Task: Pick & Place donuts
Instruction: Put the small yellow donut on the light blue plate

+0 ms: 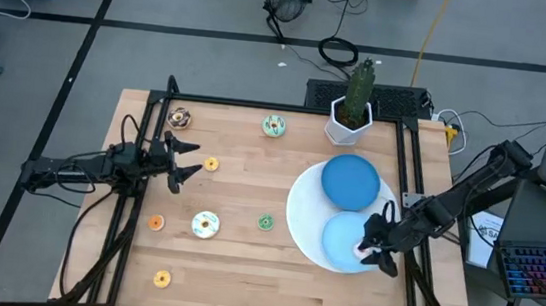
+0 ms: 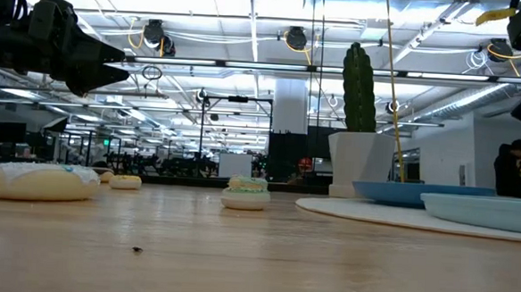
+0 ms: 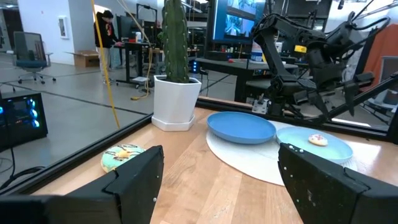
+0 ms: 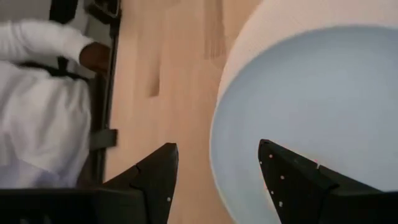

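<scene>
Right gripper (image 1: 377,245), fingers apart, hovers over the pale blue round plate's (image 1: 340,242) right rim; left gripper (image 1: 184,161), fingers apart, hangs mid-left above bare wooden table (image 1: 242,271).

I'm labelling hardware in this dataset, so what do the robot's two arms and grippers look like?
Both arms are dark, nearly black, built from slim jointed links. The left gripper ends in two pointed, wedge-shaped black fingers of matte plastic. The right gripper has the same angular black fingers, dotted with small pale screw heads. No markings are legible.
</scene>
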You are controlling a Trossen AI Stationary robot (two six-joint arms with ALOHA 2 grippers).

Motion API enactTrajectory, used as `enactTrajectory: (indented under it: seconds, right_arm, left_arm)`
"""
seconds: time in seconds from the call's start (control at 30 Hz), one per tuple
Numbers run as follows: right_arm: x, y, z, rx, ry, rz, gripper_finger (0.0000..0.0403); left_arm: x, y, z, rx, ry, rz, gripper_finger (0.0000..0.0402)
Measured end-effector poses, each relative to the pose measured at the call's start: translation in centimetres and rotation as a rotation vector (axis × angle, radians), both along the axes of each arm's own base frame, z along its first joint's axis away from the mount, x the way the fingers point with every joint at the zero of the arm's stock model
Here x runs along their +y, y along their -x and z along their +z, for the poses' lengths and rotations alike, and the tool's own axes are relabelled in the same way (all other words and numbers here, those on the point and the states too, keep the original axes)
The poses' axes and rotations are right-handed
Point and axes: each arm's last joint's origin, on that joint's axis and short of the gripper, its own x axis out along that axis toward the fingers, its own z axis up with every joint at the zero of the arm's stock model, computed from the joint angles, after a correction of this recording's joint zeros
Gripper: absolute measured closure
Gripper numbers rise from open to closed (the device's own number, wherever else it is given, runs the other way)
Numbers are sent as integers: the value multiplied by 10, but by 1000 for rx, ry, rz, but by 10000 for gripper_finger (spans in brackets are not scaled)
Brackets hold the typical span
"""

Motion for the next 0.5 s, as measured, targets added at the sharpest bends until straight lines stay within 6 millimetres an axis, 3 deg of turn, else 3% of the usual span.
enactTrajectory:
  seconds: [0.1,0.23,0.5]
  right_arm:
    - [-1,0,-3,-39,62,59,192]
    - [-2,-3,-3,-214,170,94,190]
    - [-8,-5,21,-601,224,257,192]
  left_arm:
    - [0,0,0,0,0,0,91]
    - [0,0,0,0,0,0,91]
    - [0,0,0,0,0,0,92]
